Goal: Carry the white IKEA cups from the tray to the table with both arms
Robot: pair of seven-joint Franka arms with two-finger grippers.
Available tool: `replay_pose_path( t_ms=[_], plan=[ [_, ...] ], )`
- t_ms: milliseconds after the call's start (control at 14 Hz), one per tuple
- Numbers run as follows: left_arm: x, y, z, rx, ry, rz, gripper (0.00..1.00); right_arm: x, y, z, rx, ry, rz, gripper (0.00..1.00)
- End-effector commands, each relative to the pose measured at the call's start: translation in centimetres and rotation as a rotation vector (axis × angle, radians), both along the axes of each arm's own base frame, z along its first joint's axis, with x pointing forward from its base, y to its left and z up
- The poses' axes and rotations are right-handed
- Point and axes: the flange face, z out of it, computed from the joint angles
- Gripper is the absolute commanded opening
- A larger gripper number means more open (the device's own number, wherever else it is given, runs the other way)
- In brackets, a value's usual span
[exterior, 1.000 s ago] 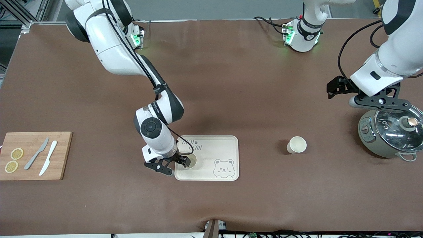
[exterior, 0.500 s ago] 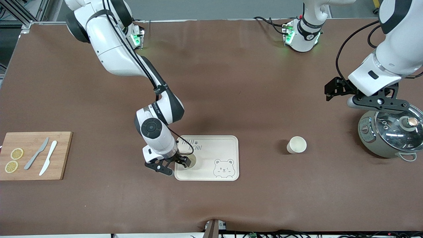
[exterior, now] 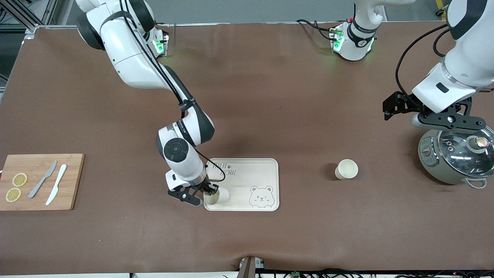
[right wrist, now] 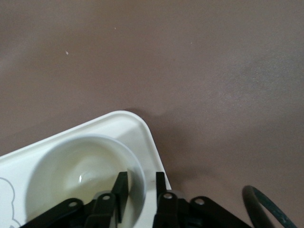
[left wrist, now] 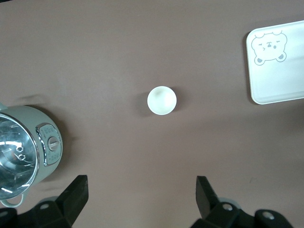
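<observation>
The cream tray [exterior: 247,184] is carrying 1 white cup [exterior: 216,197] in its corner nearest the front camera, toward the right arm's end of the surface [exterior: 270,96]. The right hand [exterior: 210,192] is closing on that cup's rim, 1 finger [right wrist: 120,189] inside and 1 outside; 1 second ago its fingers were spread and the cup stood upright, now it is tilting. The second cup [exterior: 346,169] is standing empty between tray and pot [exterior: 455,158]. The left hand [exterior: 444,119], spread wide, is hovering above the pot's edge.

Brown table [exterior: 270,96]. Cream tray [exterior: 247,170] printed with grey bear face and lettering. 2 cream-white cups [exterior: 346,169] [exterior: 216,196]. Tan wooden cutting board [exterior: 38,162], yellow lemon slices [exterior: 19,179], grey knife [exterior: 42,179], white knife [exterior: 56,189]. Grey-green pot [exterior: 436,162].
</observation>
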Motion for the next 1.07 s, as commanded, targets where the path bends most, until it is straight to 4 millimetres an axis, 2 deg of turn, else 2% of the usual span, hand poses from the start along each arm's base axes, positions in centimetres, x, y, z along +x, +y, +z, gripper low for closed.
replay_pose_path(
  t_ms=[0,286,429,571,786,929,1000],
  plan=[
    [-0.2,0.2,1.0,0.008,-0.013,0.000,1.00,0.1,0.6,0.3,-0.003,-0.011,-0.028,0.12],
    [0.0,0.3,0.9,0.005,-0.017,-0.001,1.00,-0.3,1.4,0.5,-0.005,-0.012,-0.016,0.11],
    [0.0,0.9,0.9,0.006,-0.017,0.002,1.00,-0.5,1.9,0.4,-0.012,-0.016,-0.007,0.00],
    [0.1,1.8,1.0,0.005,-0.013,0.016,1.00,-0.8,2.4,0.3,-0.014,-0.019,-0.003,0.00],
    [0.2,2.0,0.9,0.005,-0.015,0.019,1.00,-1.0,2.8,0.6,-0.008,-0.022,-0.014,0.00],
    [0.2,1.8,0.9,-0.024,-0.010,0.023,1.00,-0.6,2.2,1.3,-0.008,-0.020,-0.022,0.00],
    [0.2,1.8,1.0,-0.031,-0.010,0.023,1.00,-0.3,1.9,2.7,0.000,-0.031,-0.026,0.00]
  ],
)
